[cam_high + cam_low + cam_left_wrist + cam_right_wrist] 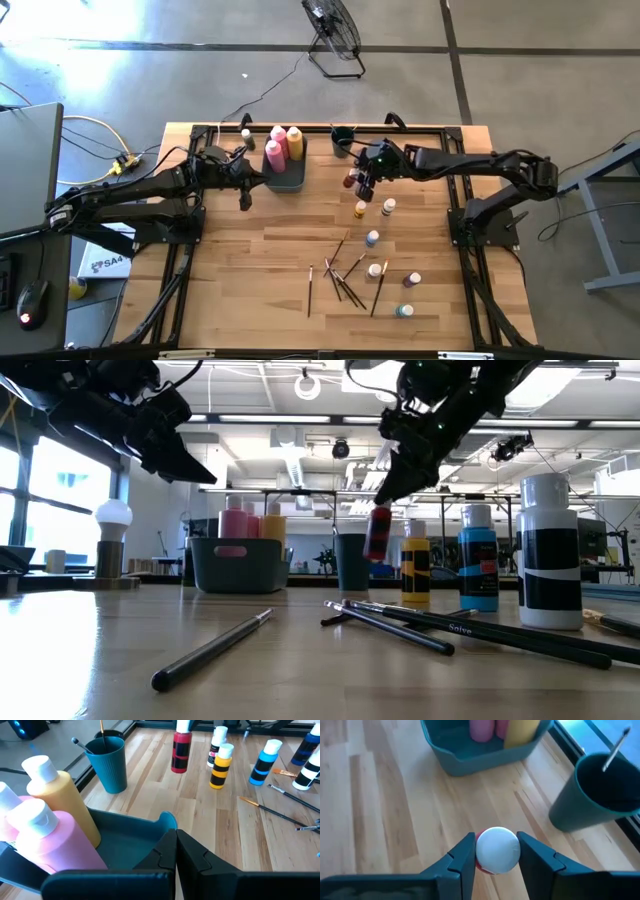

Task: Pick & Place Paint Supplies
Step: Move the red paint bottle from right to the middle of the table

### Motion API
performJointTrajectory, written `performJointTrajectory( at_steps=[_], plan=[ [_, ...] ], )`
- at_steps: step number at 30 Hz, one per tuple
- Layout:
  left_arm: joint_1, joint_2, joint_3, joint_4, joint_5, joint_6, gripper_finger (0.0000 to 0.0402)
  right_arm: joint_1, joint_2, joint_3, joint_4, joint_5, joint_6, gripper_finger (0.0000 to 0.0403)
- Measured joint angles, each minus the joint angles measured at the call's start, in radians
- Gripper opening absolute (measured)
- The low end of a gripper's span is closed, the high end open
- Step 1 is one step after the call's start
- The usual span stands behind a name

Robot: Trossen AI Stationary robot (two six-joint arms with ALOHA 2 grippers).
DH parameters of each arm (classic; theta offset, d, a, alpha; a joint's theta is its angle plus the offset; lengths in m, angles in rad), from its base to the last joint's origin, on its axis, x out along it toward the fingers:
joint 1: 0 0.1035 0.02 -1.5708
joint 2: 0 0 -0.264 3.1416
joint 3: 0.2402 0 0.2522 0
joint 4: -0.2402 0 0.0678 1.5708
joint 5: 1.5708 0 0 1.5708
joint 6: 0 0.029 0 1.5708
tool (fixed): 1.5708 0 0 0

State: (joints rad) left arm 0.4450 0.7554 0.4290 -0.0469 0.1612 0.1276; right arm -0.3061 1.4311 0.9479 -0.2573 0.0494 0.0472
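My right gripper (495, 845) is shut on a small red paint bottle (378, 532) with a white cap and holds it in the air between the teal cup (342, 140) and the loose bottles. The dark teal bin (287, 178) at the far middle holds tall pink bottles (275, 153) and a yellow bottle (295, 142), standing upright. Small bottles (372, 238) stand on the wood, and thin brushes (345, 275) lie flat toward the near edge. My left gripper (176, 851) hovers shut beside the bin's left side, holding nothing. My right gripper pinches the red bottle's white cap (485, 851) between its two fingers (465, 857), one on each side of the cap. The fingers slant down from the table's right. The bottle hangs upright below them (181, 750), lifted clear of the table.
A brush stands in the teal cup (597, 790) at the far edge. A white knob on a tan base (113, 540) stands at the far left of the bin. Yellow (415, 568), blue (478, 558) and white (548, 550) bottles stand right of the lifted one.
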Motion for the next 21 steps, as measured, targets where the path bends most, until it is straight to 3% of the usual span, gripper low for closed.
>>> performJointTrajectory(
  at_steps=[14, 21],
  plan=[
    [0.000, 0.000, 0.000, 0.002, 0.001, 0.003, 0.0000, 0.053, 0.003, 0.027, 0.080, 0.003, 0.009, 0.0121],
    [0.000, 0.000, 0.000, 0.002, 0.001, 0.003, 0.0000, 0.074, 0.127, 0.085, 0.090, 0.001, 0.012, 0.0118]
  ],
)
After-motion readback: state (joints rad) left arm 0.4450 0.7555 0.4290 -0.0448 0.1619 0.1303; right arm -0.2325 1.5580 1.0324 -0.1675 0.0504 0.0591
